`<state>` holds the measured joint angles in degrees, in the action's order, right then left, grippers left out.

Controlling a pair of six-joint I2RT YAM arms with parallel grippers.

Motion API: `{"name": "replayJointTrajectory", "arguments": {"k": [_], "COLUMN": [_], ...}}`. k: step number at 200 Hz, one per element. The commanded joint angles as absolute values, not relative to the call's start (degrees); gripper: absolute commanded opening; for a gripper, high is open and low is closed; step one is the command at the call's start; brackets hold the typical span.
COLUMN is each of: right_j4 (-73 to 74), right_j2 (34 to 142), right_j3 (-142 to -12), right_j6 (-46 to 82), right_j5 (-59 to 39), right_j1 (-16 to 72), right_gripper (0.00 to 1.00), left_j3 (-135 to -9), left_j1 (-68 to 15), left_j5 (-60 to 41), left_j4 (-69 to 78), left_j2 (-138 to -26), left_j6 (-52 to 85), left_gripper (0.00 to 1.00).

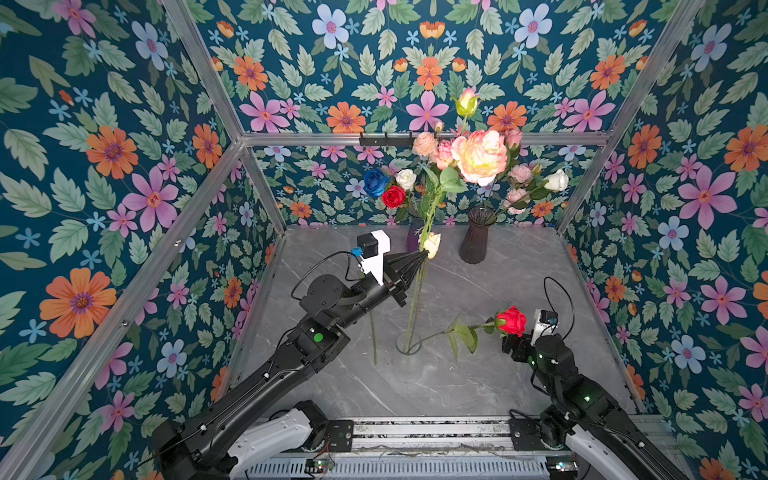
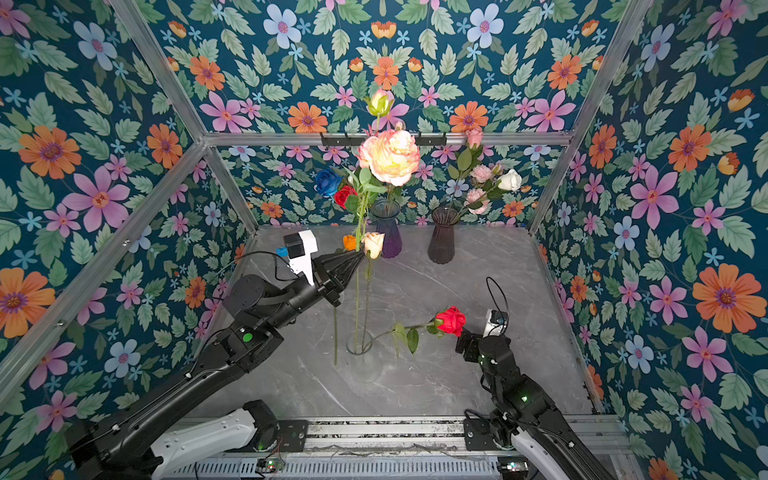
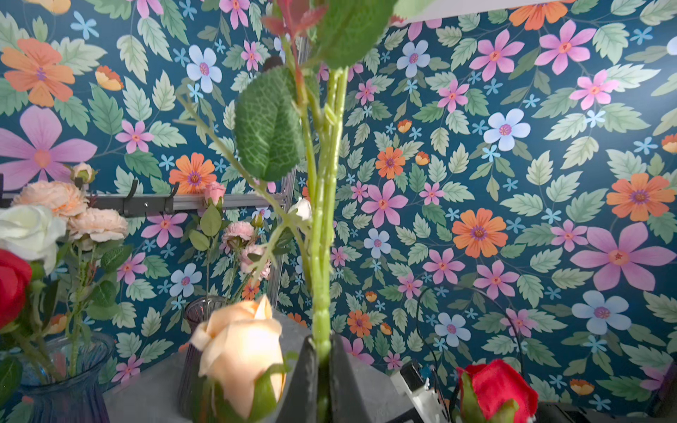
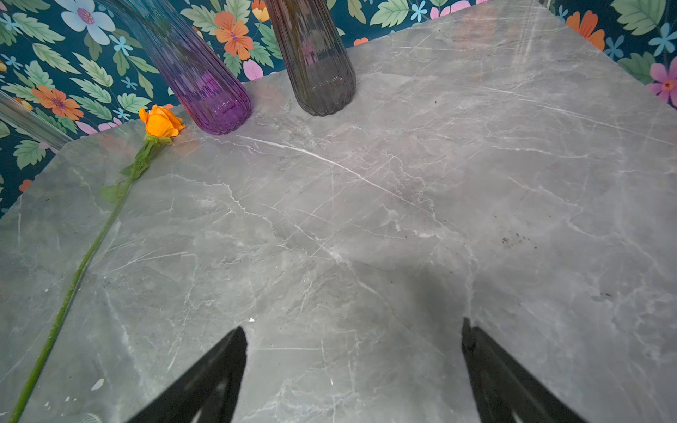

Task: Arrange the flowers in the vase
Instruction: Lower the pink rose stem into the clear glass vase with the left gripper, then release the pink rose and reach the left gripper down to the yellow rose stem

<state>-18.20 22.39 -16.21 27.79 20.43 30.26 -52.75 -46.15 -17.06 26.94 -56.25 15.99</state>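
The left arm (image 1: 257, 374) reached far and rightward, left gripper (image 1: 424, 254) clamped tight; the right arm (image 1: 582, 395) sat near, right gripper (image 4: 352, 325) spread wide.

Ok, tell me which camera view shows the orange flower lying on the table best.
The right wrist view: the orange flower lies on the table beside the purple vase, head and stem unobstructed. In both top views the left end effector hides most of it; the left wrist view doesn't clearly show it.

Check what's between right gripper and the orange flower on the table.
Only bare table, from right gripper to orange flower; right wrist view shows it.
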Motion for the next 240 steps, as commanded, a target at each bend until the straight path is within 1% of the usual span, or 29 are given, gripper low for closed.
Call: {"name": "replayJointTrajectory", "arguments": {"k": [1, 27, 63, 93, 101, 110, 115, 175, 192, 223, 231, 240], "right_j4": [-16.83, -16.67, -16.63, -16.60, -16.59, -16.60, -16.61, -16.46, -16.48, -16.60, -16.52, -16.45], "right_j2": [22.41, 22.48, 22.59, 22.55, 22.59, 22.59, 22.66, 22.68, 22.65, 22.68, 22.63, 22.76], "right_j3": [-16.18, -16.15, -16.17, -16.09, -16.14, -16.02, -16.06, -16.00, -16.04, -16.00, -16.04, -16.03], "right_j6": [27.07, 26.98, 26.98, 26.98, 26.98, 26.98, 26.99, 27.06, 27.07, 27.03, 27.07, 27.07], "right_j5": [20.28, 20.30, 20.26, 20.35, 20.32, 20.32, 20.39, 20.41, 20.50, 20.50, 20.47, 20.41], "right_j1": [30.30, 30.32, 30.31, 30.32, 30.32, 30.32, 30.30, 30.32, 30.31, 30.32, 30.27, 30.32], "right_gripper": [0.93, 0.93, 0.93, 0.93, 0.93, 0.93, 0.93, 0.93, 0.93, 0.93, 0.93, 0.93], "left_j3": [-49.10, -44.39, -41.99, -41.09, -40.88, -40.59, -40.48, -39.99, -39.86, -42.46, -43.34, -44.18], "left_j1": [-46.16, -46.22, -46.54, -46.76, -46.86, -46.98, -46.94, -47.23, -47.23, -47.14, -47.07, -47.04], "left_j5": [-18.23, -17.89, -17.67, -17.84, -17.86, -17.76, -17.67, -16.68, -12.09, 3.36, 6.95, 11.23], "left_j4": [33.66, 36.30, 34.69, 33.45, 33.24, 32.97, 32.80, 28.62, 25.74, 12.45, 8.79, 5.02], "left_j2": [-55.37, -54.67, -54.01, -52.99, -52.66, -52.27, -52.04, -48.89, -47.14, -45.35, -45.46, -45.78], "left_j6": [17.94, 19.54, 20.11, 20.29, 20.33, 20.55, 20.60, 19.45, 18.51, 18.54, 18.40, 18.68], "left_gripper": [0.00, 0.00, 0.14, 0.15, 0.19, 0.27, 0.29, 0.28, 0.29, 0.27, 0.29, 0.34]}}
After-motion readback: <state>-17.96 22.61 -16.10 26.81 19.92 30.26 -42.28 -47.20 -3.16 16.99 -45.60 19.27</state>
